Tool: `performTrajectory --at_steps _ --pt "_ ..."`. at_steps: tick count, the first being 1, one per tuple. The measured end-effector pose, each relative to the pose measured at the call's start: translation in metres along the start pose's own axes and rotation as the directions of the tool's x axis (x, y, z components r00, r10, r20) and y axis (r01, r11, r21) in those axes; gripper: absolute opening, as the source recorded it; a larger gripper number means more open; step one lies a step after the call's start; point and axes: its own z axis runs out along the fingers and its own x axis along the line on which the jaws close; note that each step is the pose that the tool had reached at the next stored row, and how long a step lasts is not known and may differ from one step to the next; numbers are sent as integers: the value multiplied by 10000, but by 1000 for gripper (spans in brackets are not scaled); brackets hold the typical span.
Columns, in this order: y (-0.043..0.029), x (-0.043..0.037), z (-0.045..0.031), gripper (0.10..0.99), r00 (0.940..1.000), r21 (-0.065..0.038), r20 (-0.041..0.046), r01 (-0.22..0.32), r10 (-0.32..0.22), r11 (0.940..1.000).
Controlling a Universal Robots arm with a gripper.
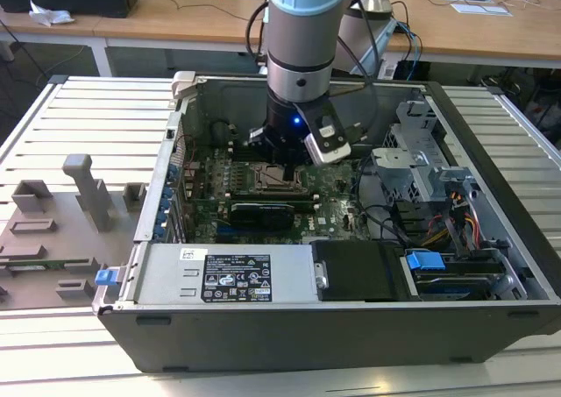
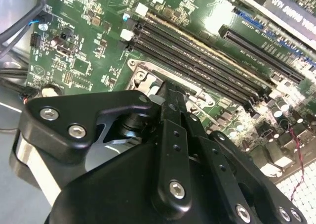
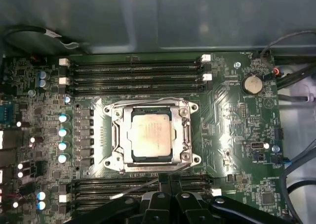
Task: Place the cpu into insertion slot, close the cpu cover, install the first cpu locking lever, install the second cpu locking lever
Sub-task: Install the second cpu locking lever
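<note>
My gripper (image 3: pixel 165 182) hangs just above the board (image 3: pixel 232 110), fingers drawn together with nothing between them. The chip (image 3: pixel 150 134) already lies flat in the socket (image 3: pixel 129 157), and the cover (image 3: pixel 185 130) is folded down around it, its window framing the pale metal top. I judge the chip light, rigid and fragile (the contacts beneath more so), best taken by its edges. The cover looks thin and springy; I'd push its frame, not the chip.
</note>
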Motion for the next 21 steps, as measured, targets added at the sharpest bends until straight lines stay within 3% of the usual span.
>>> performTrajectory --at_steps 7,9,16,19,21 --pt "-40 115 37 106 10000 2 -1 -1 1 10000" --pt "-49 212 69 106 10000 -1 0 1 -1 10000" --pt "-80 370 238 106 10000 1 -1 2 -2 10000" --pt "-97 544 288 106 10000 -9 -5 44 -44 10000" --pt "-97 579 308 106 9998 -22 -27 219 -219 9998"
